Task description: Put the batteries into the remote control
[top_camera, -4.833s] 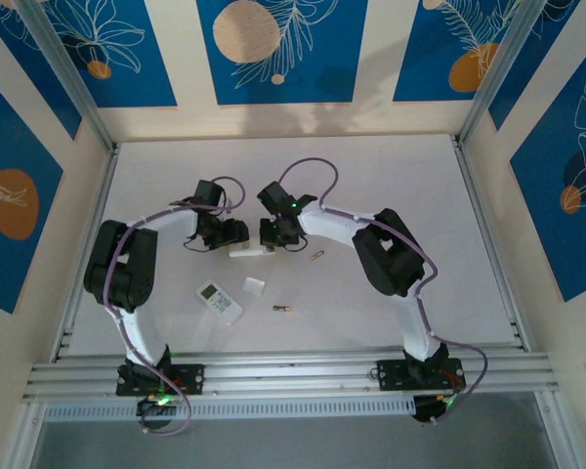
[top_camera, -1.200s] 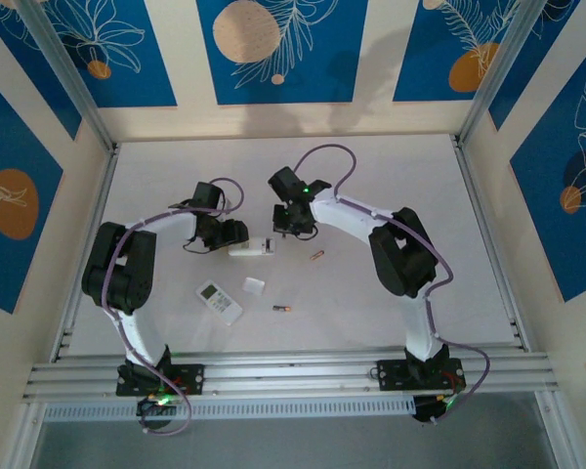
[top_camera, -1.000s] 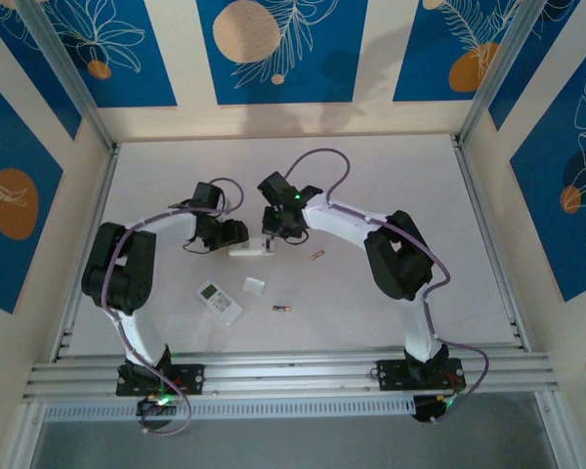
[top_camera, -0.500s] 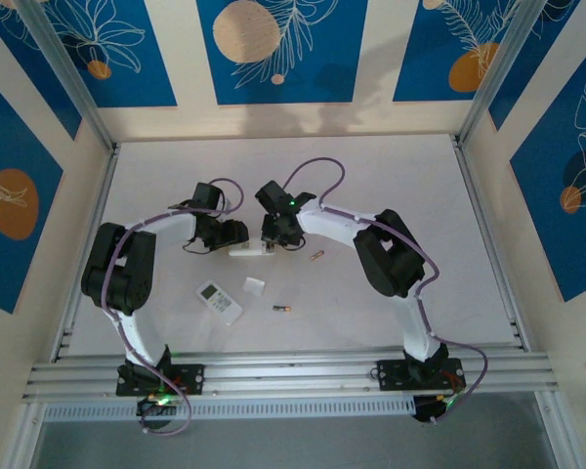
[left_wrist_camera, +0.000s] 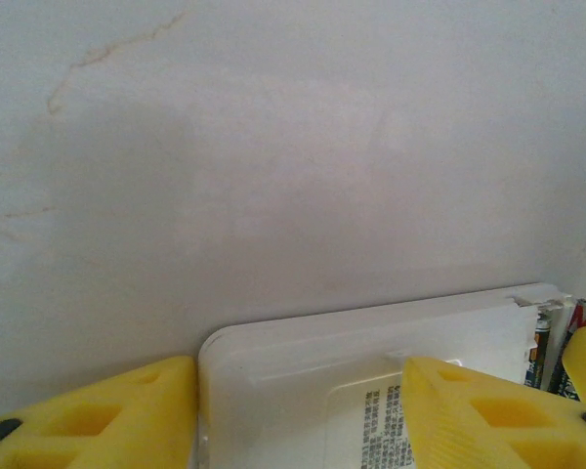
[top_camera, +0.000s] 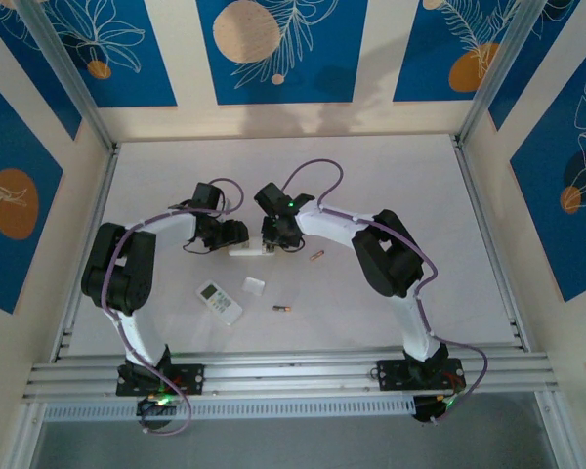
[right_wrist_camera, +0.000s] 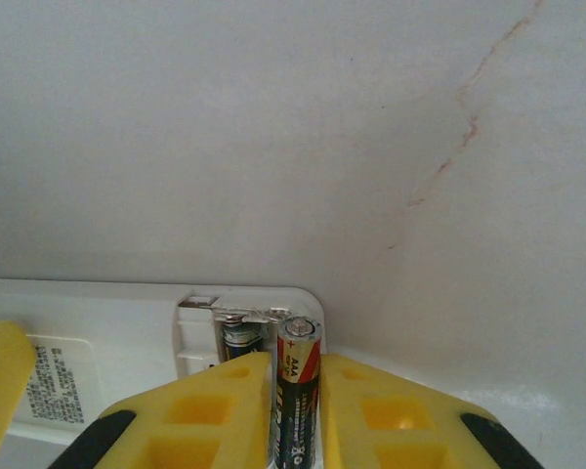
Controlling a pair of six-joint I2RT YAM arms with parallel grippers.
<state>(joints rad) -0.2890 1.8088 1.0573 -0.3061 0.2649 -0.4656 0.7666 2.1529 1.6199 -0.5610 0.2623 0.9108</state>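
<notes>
Right end effector pinches a battery at the open bay of the remote, mid-counter, which the left end effector clamps. Releasing misaligned risks it tilting and jamming against the seated battery.

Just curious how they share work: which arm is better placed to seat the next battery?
Right: right pincer holds an AAA battery at the open compartment of the white remote; left pincer brackets that remote.

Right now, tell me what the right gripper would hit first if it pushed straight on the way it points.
The right gripper's pinched battery would probably meet the remote's open battery bay first, beside the battery already seated; depth is unclear.
</notes>
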